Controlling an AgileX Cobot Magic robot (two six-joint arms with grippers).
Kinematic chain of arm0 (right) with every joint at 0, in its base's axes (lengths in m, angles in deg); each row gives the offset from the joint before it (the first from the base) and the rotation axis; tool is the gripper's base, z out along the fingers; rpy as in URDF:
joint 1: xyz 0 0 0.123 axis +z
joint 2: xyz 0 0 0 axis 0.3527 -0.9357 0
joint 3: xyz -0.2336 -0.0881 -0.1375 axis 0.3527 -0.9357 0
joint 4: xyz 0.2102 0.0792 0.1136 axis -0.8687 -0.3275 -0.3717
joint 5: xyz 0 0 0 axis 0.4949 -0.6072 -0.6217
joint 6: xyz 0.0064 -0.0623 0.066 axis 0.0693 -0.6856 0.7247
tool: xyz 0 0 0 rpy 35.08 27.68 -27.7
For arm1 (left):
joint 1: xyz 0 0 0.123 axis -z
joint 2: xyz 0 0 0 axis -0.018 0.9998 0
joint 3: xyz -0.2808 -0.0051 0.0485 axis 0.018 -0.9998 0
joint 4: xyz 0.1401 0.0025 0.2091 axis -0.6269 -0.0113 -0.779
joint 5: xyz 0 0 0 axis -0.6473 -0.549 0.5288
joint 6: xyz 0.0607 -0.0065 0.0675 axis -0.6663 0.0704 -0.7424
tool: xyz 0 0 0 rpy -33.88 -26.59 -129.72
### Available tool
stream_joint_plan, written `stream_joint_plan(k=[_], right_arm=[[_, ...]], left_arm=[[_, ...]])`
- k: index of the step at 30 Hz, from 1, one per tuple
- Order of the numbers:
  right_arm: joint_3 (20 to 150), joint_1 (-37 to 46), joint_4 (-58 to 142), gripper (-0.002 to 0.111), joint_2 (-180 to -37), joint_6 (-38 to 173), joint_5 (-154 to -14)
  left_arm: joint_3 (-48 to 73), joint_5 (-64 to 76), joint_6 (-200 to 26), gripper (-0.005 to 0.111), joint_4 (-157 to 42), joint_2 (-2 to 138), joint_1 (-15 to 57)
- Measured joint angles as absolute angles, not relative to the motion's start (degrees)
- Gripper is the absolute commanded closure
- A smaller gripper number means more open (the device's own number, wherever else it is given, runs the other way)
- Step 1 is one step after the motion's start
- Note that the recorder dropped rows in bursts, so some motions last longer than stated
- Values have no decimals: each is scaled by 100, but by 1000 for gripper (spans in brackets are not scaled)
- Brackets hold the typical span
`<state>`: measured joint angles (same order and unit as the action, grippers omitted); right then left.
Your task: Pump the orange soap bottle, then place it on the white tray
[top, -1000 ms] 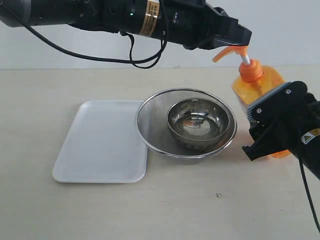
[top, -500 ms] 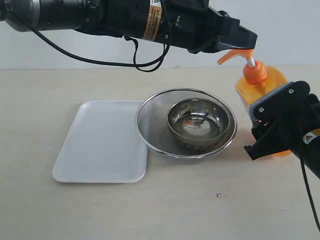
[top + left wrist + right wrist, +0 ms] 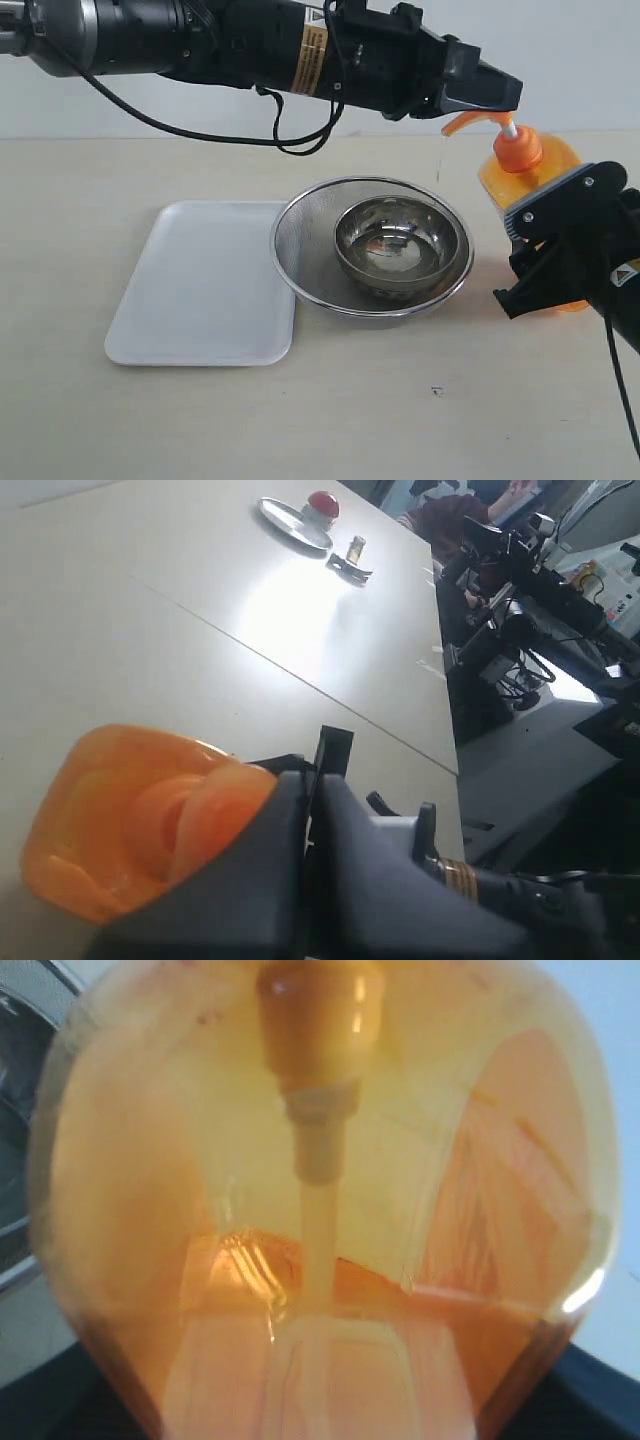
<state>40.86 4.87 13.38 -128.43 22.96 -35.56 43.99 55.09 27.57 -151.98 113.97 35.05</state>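
Base of orange soap bottle (image 3: 553, 160) hidden by right gripper (image 3: 545, 262) clasping it; left gripper (image 3: 498, 92) closed.

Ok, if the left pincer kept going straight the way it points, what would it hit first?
Likely nothing new: the shut left pincer sits at the pump head of the orange soap bottle, and beyond that its wrist view shows only table, though depth is hard to judge.
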Motion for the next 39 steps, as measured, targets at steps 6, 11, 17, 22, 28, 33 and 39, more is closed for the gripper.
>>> stream_joint_plan(k=[6, 11, 17, 22, 28, 33, 39], right_arm=[[4086, 471, 1443, 108, -12843, 2340, -3556], [4086, 505, 1893, 108, -12843, 2447, -3545], [4086, 505, 1923, 108, -12843, 2480, -3558], [4086, 505, 1923, 108, -12843, 2504, -3558], [4086, 505, 1901, 108, -12843, 2504, -3558], [4086, 505, 1888, 108, -12843, 2504, -3558], [4086, 505, 1888, 108, -12843, 2504, -3558]], left_arm=[[4399, 5546, 2757, 102, -15198, 11397, 3505], [4285, 5439, 2757, 102, -15735, 11756, 3560], [4274, 5406, 2757, 102, -15795, 11705, 3560], [4274, 5930, 2809, 102, -15782, 11137, 3560], [4274, 5925, 2850, 102, -15782, 10930, 3548], [4274, 5481, 2794, 102, -15782, 10775, 3424], [4292, 4868, 2524, 102, -15782, 10762, 3347]])
